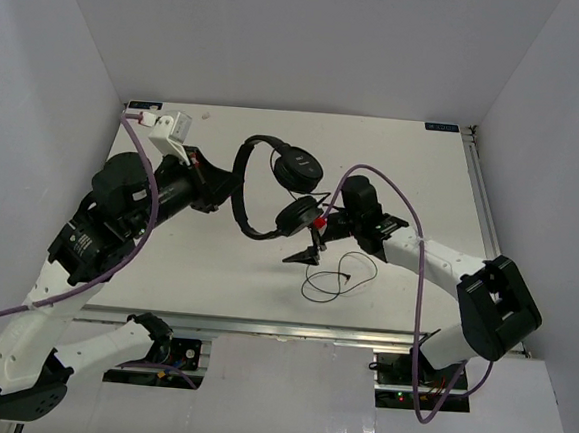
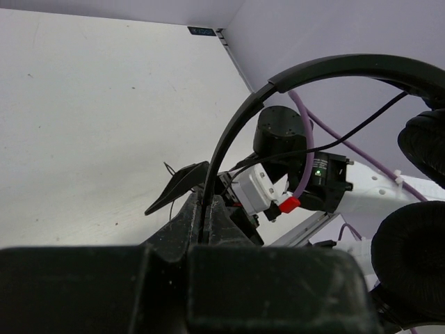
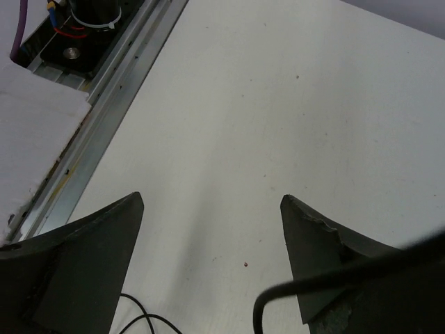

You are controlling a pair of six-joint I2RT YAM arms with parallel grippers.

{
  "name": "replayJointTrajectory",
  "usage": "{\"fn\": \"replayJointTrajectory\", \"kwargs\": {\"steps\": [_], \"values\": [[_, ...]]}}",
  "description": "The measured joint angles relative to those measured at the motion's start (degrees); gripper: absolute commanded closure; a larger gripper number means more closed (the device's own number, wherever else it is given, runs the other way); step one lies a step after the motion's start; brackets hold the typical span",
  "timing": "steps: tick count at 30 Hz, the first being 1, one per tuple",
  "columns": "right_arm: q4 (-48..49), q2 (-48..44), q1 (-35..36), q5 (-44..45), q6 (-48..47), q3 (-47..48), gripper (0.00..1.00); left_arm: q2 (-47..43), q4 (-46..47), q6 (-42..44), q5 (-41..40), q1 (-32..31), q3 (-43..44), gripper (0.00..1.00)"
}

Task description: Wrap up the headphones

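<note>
Two robot arms are seen at one white table [image 1: 215, 271], and one pair of black headphones [image 1: 296, 167] is held between them, around the middle of the table. Two round padded earcups [image 1: 297, 216] are counted, joined by one thin arched headband [image 2: 233, 125]. One thin black cord [image 3: 313, 278] trails from them, and part of it is laid in a loose loop on the table, nearer the front edge.

The left gripper [image 2: 206, 212] is closed tight on the headband (the band is pinched edge-on between the two fingers), with both earcups turned toward the right arm. The right gripper [image 3: 211, 205] is spread wide, its two dark fingers [image 3: 90, 257] well apart, and nothing is gripped between them. The cord is seen crossing in front of the finger at the right of the right wrist view; whether it is touched there cannot be told.

Both earcups are cut off at the frame edge in the left wrist view. Where the cord joins the earcups is hard to make out. The lower earcup hangs clear of the table. Only a sliver of the cord's loop is shown from the right wrist.
</note>
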Motion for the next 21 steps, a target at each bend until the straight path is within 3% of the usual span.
{"fn": "replayJointTrajectory", "kwargs": {"steps": [6,8,9,16,21], "values": [[3.7,1.9,0.0,-0.2,4.8,0.6,0.58,0.8,-0.7,-2.5,-1.9,0.0,4.2,1.00],[4.6,1.7,0.0,-0.6,5.3,0.0,0.84,0.5,-0.6,-3.5,-3.8,0.0,5.0,1.00],[5.0,1.5,0.0,-0.8,5.5,-0.6,0.91,0.2,-0.6,-3.9,-4.8,0.0,5.2,1.00],[1.5,-3.5,0.1,-2.3,5.6,-3.2,0.92,-1.8,0.8,-7.8,-15.5,0.0,3.7,1.00],[-5.9,-9.3,0.8,1.9,2.9,-2.9,0.92,-1.5,3.8,-9.8,-23.9,0.0,0.7,1.00]]}}
